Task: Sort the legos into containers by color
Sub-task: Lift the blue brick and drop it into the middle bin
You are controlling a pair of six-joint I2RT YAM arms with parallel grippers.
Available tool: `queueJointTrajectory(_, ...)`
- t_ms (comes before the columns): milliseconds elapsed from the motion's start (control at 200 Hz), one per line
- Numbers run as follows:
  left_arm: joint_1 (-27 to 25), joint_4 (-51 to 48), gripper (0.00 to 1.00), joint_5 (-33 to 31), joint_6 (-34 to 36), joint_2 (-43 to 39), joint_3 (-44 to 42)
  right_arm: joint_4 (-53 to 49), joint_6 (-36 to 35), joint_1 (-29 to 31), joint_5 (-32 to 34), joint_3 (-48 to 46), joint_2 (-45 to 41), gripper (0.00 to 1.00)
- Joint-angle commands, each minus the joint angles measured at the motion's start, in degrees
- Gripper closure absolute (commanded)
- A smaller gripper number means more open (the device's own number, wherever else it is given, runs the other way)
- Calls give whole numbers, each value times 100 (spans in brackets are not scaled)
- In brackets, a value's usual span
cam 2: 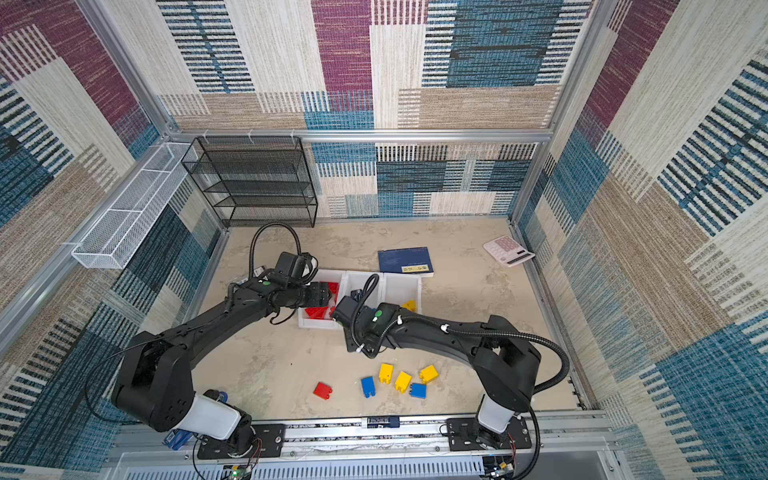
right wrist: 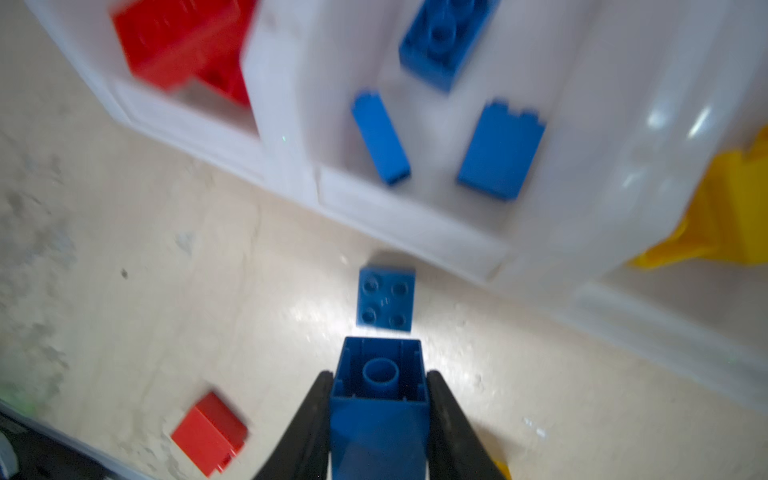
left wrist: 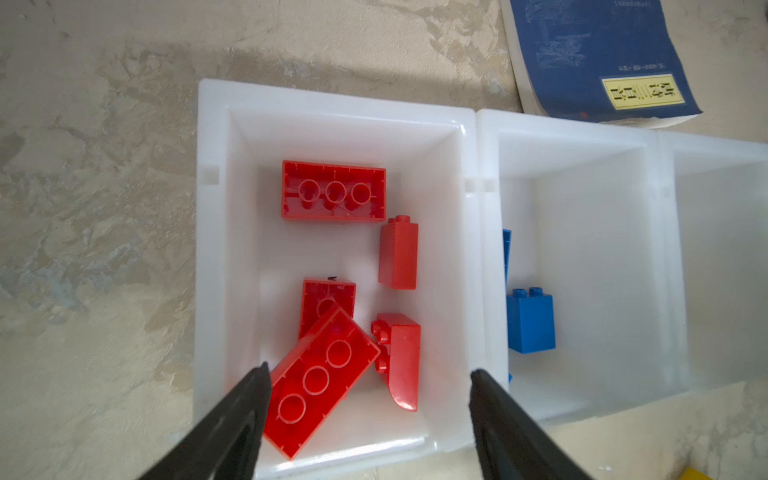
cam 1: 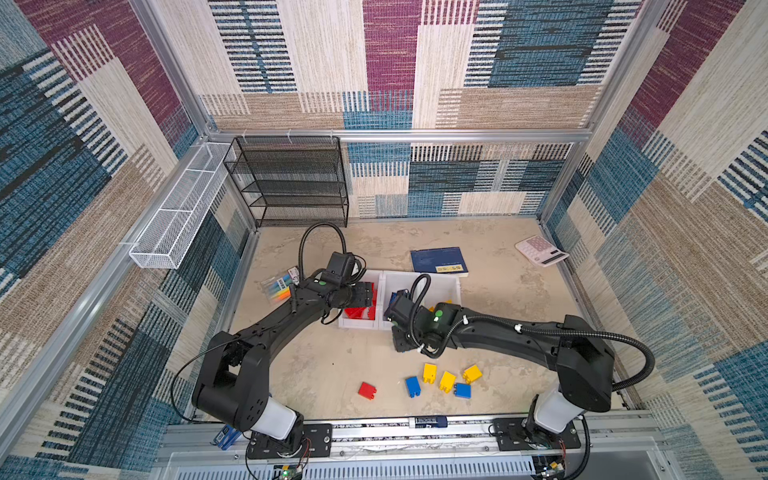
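Bright, diffuse illumination with soft shadows. Right wrist view: motion blur beyond the fingers, glare on the container wall. Top views bow at edges.

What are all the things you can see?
bins: three, white, side by side mid-table
red bricks: six, red, five in left bin, one loose near front
blue bricks: six, blue, three in middle bin, one by it, two near front
held blue brick: one, blue, in right gripper
yellow bricks: three loose, yellow, near front; more in right bin
book: one, blue, behind bins
calculator: one, pink-white, back right
markers: one pack, mixed colours, left of bins
rack: one, black mesh, back left
basket: one, white wire, left wall
left gripper: black, open above left bin
right gripper: black, shut on held blue brick
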Motion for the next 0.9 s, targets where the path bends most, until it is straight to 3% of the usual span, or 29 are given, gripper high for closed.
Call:
queueJointTrajectory(0, 8, 90, 22, 80, -154, -66, -89, 93, -776, -333, 229, 554, 252, 64)
queueJointTrajectory(170, 11, 57, 22, 80, -156, -237, -209, -76, -1196, -863, 425, 1429, 848, 64)
queueJointTrajectory(341, 8, 55, 22, 95, -181, -279, -273, 3, -1297, -1151, 415, 1673, 1054, 64)
queueJointTrajectory(596, 13, 51, 22, 80, -195, -252, -257, 20, -1266, -1174, 407, 1650, 1025, 36)
queueJointTrajectory(897, 10, 42, 22, 71, -210, -260, -256, 72, -1229, -1175, 337, 1522, 916, 32)
